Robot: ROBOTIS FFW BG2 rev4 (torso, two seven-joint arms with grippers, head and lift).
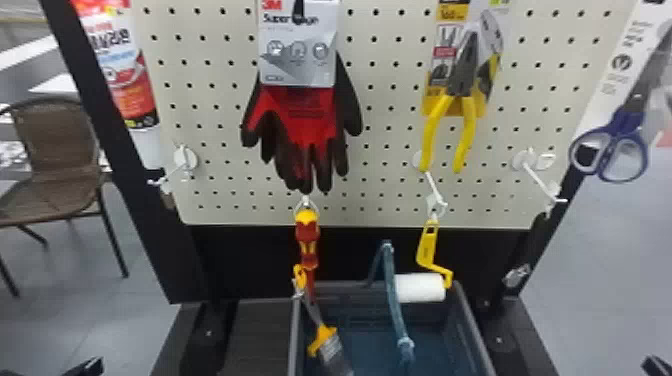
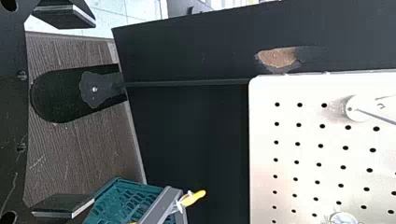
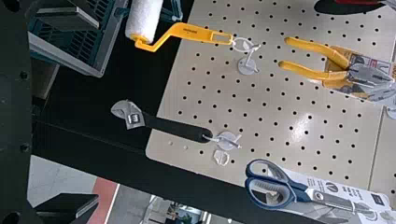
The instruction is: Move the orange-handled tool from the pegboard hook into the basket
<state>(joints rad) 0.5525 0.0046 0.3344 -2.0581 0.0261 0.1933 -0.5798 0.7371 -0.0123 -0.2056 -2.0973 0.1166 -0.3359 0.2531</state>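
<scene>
The orange-red screwdriver (image 1: 307, 232) hangs from its hook, between the two sets of jaws and well apart from both, with its shaft by the basket's (image 1: 477, 345) back left corner. A paintbrush (image 1: 326, 335) crowds that corner. Left gripper (image 1: 89, 367) and right gripper (image 1: 656, 367) flank the basket, jaws wide and empty.

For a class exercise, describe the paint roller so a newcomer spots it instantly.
Find the pegboard, then the yellow-handled pliers on its right half. The paint roller hangs from a white hook below them; its handle is yellow too, but it alone has a white cylinder.
</scene>
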